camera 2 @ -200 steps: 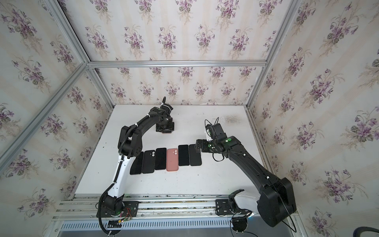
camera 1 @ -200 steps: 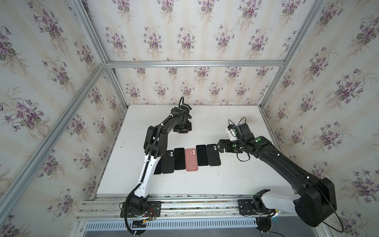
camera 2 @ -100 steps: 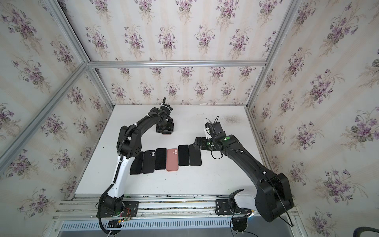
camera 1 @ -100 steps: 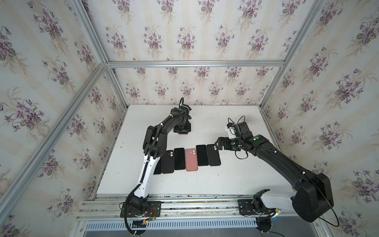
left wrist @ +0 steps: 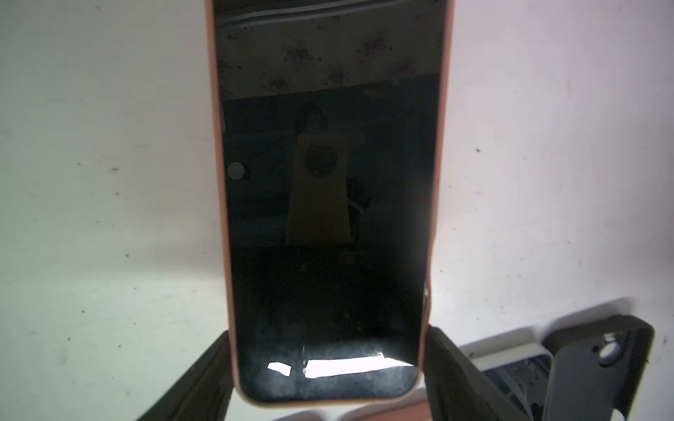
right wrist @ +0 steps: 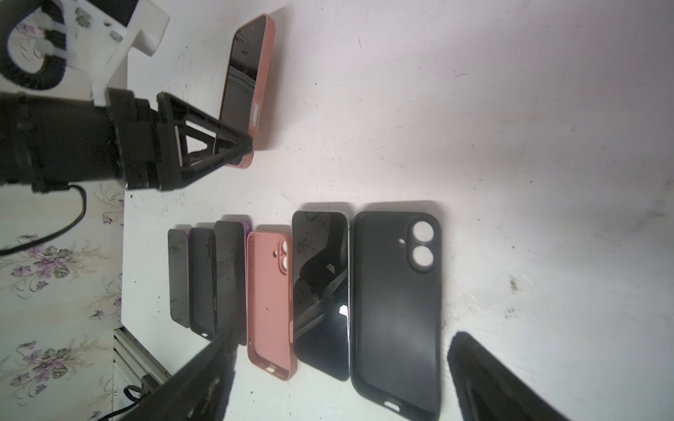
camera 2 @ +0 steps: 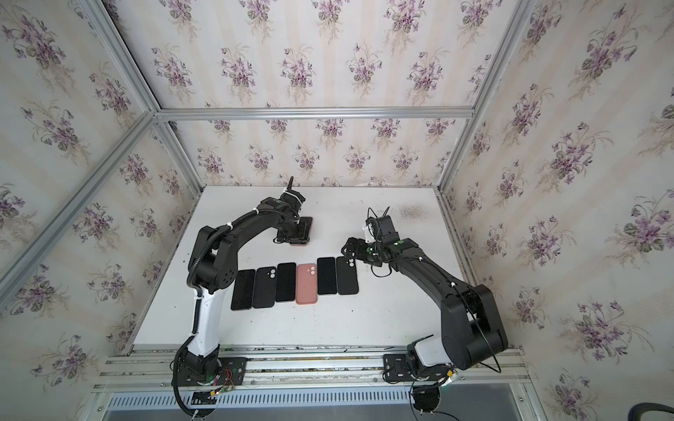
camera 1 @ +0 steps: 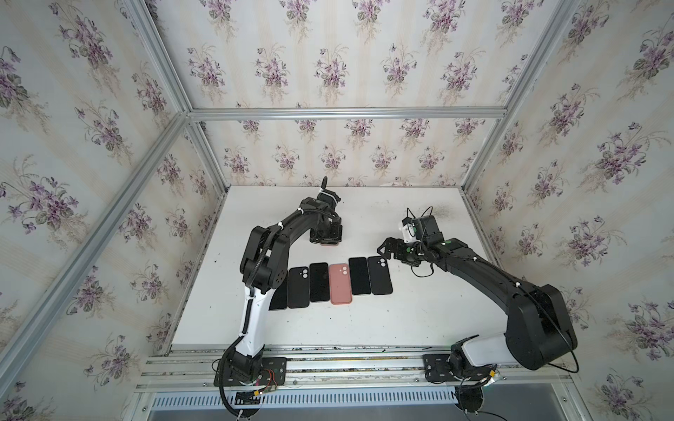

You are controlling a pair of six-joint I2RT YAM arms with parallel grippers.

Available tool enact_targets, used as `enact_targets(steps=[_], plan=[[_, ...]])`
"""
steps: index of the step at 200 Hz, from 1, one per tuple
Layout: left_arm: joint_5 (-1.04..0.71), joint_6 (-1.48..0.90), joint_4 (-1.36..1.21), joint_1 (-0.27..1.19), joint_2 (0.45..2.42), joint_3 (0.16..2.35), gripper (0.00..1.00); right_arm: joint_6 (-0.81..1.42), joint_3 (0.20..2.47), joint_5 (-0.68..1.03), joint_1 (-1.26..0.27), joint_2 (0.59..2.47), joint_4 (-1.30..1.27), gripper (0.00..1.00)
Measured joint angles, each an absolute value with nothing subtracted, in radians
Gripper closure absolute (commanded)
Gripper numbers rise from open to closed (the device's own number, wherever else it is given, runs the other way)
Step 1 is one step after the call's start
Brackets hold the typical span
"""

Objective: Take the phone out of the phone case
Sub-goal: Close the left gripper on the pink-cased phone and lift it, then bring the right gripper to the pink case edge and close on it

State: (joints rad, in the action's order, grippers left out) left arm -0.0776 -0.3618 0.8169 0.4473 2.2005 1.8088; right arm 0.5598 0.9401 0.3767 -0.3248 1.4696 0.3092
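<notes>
On the white table (camera 1: 419, 310), just below the middle of both top views: the pink-cased phone (left wrist: 328, 182), dark screen up, pinched across one short end by the left gripper (left wrist: 330, 333). Through the left wrist camera, one black finger (left wrist: 456, 371) pressed against each long edge of the fitted case (right wrist: 263, 73), with the rim kinked slightly inward just beyond one finger. Phone not yet out of the case.

At the centre of the frame, nearer the camera and well apart from the held phone: a row of six items lying flat, long edges close together. From the left in a top view: a first dark phone (camera 2: 242, 289), a first black case (camera 2: 263, 287) with camera holes, a second dark phone (camera 2: 285, 281), an empty pink case (camera 2: 306, 283), a third dark phone (camera 2: 326, 276) and a second black case (camera 2: 347, 276).

Right of centre, hanging near the upper right corner of the row: the right gripper (camera 1: 386, 248), fingers spread wide with nothing between them. Directly in front of the right wrist camera: the second black case, inside face up, just beside the third dark phone. Further off in the same view: the left gripper clamped on the cased phone.
</notes>
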Motion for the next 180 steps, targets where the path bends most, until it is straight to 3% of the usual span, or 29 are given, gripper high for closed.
enact_targets(steps=[83, 180], plan=[[-0.113, -0.363, 0.746, 0.496, 2.100, 1.691, 0.49, 0.749, 1.055, 0.460, -0.326, 1.736, 0.095, 0.20], [-0.166, -0.369, 0.677, 0.559, 2.038, 1.636, 0.51, 0.855, 1.127, 0.483, -0.372, 1.857, -0.044, 0.32]])
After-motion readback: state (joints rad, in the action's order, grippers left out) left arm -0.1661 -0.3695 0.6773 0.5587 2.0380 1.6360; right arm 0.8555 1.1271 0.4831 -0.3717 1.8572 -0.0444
